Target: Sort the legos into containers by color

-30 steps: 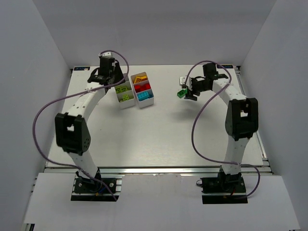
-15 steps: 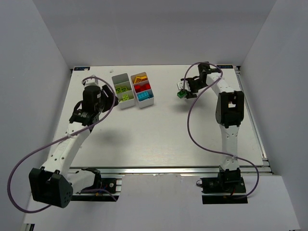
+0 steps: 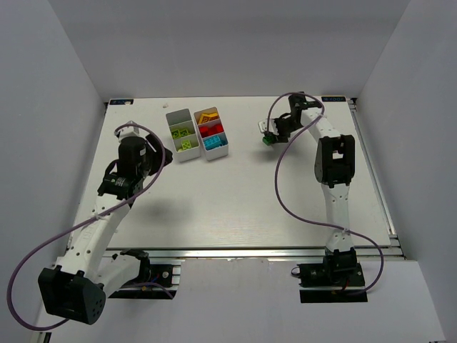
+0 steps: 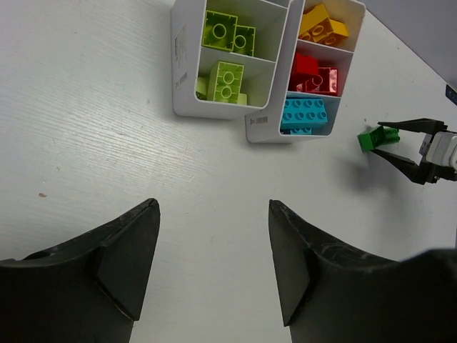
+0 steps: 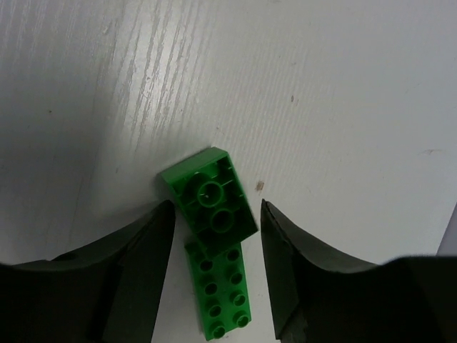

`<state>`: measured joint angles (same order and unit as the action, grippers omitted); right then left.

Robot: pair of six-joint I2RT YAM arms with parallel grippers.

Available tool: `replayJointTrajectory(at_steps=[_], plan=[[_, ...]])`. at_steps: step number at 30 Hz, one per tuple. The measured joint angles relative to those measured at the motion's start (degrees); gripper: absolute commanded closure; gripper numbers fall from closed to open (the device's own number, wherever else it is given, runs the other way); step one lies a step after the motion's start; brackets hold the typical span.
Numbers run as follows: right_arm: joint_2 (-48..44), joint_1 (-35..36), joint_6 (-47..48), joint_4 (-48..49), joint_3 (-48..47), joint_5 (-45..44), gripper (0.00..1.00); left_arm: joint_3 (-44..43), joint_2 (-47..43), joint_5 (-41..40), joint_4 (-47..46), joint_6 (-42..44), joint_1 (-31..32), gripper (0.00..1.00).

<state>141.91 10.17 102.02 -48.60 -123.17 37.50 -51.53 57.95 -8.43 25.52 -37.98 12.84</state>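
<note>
Two white trays stand side by side at the back. The left tray [image 3: 180,152] [image 4: 187,78] holds lime green bricks [image 4: 227,77]. The right tray [image 3: 219,150] [image 4: 265,128] holds yellow and orange bricks [image 4: 323,24], red bricks [image 4: 314,74] and a cyan brick [image 4: 304,114]. My left gripper [image 3: 163,156] [image 4: 214,214] is open and empty over bare table, left of and nearer than the trays. My right gripper [image 3: 268,136] [image 5: 216,207] is open and straddles two dark green bricks on the table. One lies upside down [image 5: 213,200] across a long studded one [image 5: 223,304]. They also show in the top view [image 3: 266,141].
The white table [image 3: 235,200] is enclosed by white walls at the left, back and right. The right arm stretches along the right side to the far edge. The right gripper's fingers [image 4: 410,146] show in the left wrist view right of the trays.
My left arm has pulled back from above the trays toward the near left. My right gripper stays at the green bricks, moving down closer to the table.
</note>
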Motion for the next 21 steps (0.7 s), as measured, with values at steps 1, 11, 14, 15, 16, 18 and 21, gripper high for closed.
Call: replayJointTrajectory(at_steps=[1, 11, 14, 15, 16, 18, 21], plan=[[0.46, 0.02, 0.44, -0.85, -0.85, -0.28, 0.47, 0.00, 0.00, -0.04, 0.24, -0.04, 0.00, 0.28], [-0.04, 0.09, 5.29, -6.01, -0.17, -1.03, 0.78, 0.02, -0.68, 0.33, 1.07, -0.94, 0.00, 0.28], [-3.65, 0.09, 5.53, -6.67, 5.81, -0.13, 0.81, 1.25, -1.18, 3.08, -1.70, -1.53, 0.00, 0.27], [-5.25, 0.09, 5.44, -6.88, 8.59, 0.31, 0.83, 2.08, -1.25, 4.92, -3.17, -2.05, 0.00, 0.25], [-6.75, 0.11, 5.31, -6.80, 11.26, 0.63, 0.84, 3.32, -1.27, 7.08, -5.35, -2.86, 0.00, 0.24], [-9.99, 0.22, 4.35, -7.08, 16.55, 1.42, 0.86, 6.71, -0.79, 11.63, -10.58, -5.05, 0.33, 0.24], [-14.73, 0.96, 1.79, -6.95, 23.80, 3.10, 0.87, 10.75, 2.78, 17.18, -18.45, -8.85, 2.51, 0.23]])
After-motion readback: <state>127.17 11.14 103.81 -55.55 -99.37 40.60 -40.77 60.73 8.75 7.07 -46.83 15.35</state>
